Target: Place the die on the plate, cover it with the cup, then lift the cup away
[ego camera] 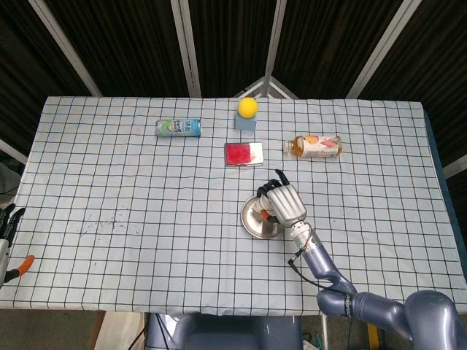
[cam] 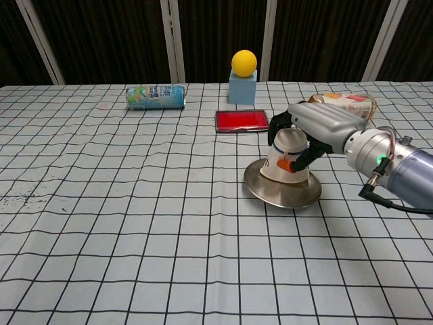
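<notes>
We see the right hand (cam: 318,128) clasped from above around the upside-down white paper cup (cam: 287,157), fingers (ego camera: 273,187) wrapped down its sides. The cup sits on the round shiny metal plate (cam: 270,194), whose far edge looks tipped up off the checked-cloth bench (cam: 135,203). The die is hidden; we cannot tell where it lies. From the plate: flat red tin (ego camera: 244,154) at 12 o'clock, yellow ball (ego camera: 248,107) on a pale blue block (ego camera: 246,124) beyond it, lying amber drink bottle (ego camera: 314,146) at 1 o'clock, lying green-blue can (ego camera: 178,128) at 10 o'clock. Left hand at the left edge of the table.
</notes>
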You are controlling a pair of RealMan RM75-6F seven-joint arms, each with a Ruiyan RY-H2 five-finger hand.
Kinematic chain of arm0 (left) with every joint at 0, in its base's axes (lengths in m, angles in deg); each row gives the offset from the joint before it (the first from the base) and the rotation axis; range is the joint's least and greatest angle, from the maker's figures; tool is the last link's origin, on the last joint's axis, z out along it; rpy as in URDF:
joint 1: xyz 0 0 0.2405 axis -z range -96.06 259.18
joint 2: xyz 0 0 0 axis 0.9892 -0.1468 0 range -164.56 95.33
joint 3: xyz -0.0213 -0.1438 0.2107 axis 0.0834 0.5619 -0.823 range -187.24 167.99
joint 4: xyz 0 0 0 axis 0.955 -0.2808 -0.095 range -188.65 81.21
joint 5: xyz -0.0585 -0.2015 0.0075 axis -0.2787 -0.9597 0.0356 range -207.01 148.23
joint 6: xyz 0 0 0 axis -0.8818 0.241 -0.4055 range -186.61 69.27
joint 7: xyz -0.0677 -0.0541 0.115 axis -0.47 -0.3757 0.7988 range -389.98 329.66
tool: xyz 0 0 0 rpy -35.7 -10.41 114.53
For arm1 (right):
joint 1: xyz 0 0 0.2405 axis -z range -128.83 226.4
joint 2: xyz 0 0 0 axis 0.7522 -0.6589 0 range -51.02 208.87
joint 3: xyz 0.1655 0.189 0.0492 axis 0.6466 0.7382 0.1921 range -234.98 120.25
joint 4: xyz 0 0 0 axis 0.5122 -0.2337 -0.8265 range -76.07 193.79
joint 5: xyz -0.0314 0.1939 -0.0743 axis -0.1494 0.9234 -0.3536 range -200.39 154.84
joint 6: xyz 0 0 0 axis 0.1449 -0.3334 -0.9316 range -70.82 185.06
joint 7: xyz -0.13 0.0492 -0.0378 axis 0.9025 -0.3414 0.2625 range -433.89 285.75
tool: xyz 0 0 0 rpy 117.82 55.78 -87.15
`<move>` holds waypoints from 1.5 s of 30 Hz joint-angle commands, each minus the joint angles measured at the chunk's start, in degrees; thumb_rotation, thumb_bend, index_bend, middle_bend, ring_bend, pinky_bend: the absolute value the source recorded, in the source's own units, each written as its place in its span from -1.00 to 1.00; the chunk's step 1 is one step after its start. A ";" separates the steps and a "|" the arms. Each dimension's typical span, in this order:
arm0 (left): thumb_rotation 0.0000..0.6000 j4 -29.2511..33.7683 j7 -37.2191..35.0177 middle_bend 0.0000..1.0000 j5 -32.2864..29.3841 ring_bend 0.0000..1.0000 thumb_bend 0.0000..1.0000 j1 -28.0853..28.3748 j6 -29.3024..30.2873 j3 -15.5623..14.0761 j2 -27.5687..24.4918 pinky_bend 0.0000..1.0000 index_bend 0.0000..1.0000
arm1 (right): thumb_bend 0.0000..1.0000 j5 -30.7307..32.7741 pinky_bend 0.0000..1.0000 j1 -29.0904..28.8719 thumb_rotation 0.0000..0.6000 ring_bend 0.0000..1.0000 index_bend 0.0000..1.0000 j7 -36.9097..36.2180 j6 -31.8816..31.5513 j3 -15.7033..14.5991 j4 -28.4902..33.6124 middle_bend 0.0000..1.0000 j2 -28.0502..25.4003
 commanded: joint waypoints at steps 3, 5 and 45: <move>1.00 0.10 0.37 -1.00 -0.08 -1.00 -0.28 0.09 -0.18 -0.05 0.11 -1.00 -0.96 | -0.20 -1.64 -0.87 1.23 1.00 -0.43 0.21 0.05 -0.16 -2.02 1.87 0.00 -2.45; 1.00 0.14 0.49 -1.00 -0.08 -1.00 -0.28 0.13 -0.26 -0.07 0.18 -1.00 -0.96 | -0.20 -2.46 -0.87 1.58 1.00 -0.43 0.21 0.54 -0.47 -2.63 3.74 0.00 -3.87; 1.00 1.00 1.93 -1.00 -0.57 -1.00 -0.28 0.68 -1.95 -0.73 0.49 -1.00 -0.95 | -0.20 0.18 -0.93 1.09 1.00 -0.54 0.21 -5.40 8.21 -1.14 -10.85 -0.02 -8.39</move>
